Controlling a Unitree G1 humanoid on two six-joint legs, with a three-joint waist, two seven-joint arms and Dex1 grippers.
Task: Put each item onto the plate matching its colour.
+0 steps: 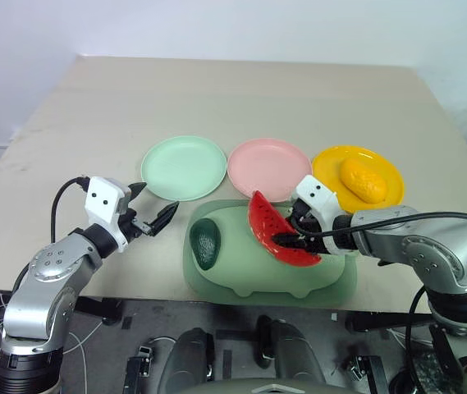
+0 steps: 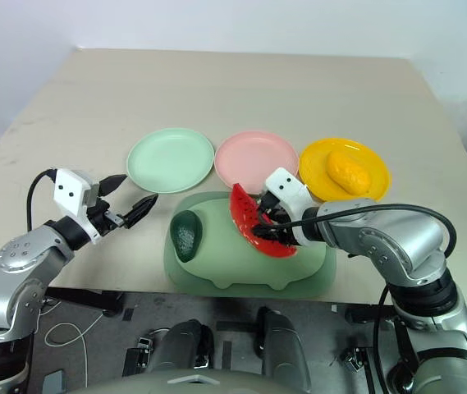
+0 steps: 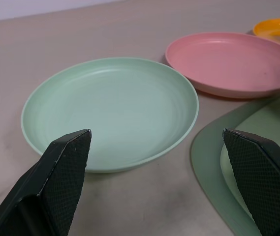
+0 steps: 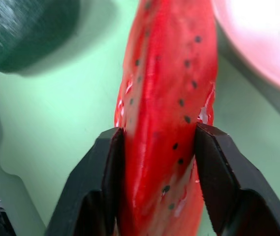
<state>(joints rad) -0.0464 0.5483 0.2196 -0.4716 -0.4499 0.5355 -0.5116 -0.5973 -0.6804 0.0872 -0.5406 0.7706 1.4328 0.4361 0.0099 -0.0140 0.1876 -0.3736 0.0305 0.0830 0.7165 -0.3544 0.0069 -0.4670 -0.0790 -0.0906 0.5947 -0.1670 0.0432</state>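
A large pale green pig-shaped tray at the beige table's near edge carries a dark green toy avocado and a red watermelon wedge, pinched by the right gripper. Beyond lie mint, pink and yellow round plastic plates, the last bearing a yellow-orange mango. The left gripper hovers, fingers wide, empty.

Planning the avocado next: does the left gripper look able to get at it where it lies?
Probably yes. The left gripper is open beside the tray, and the avocado lies uncovered at its near end, apart from the watermelon wedge.
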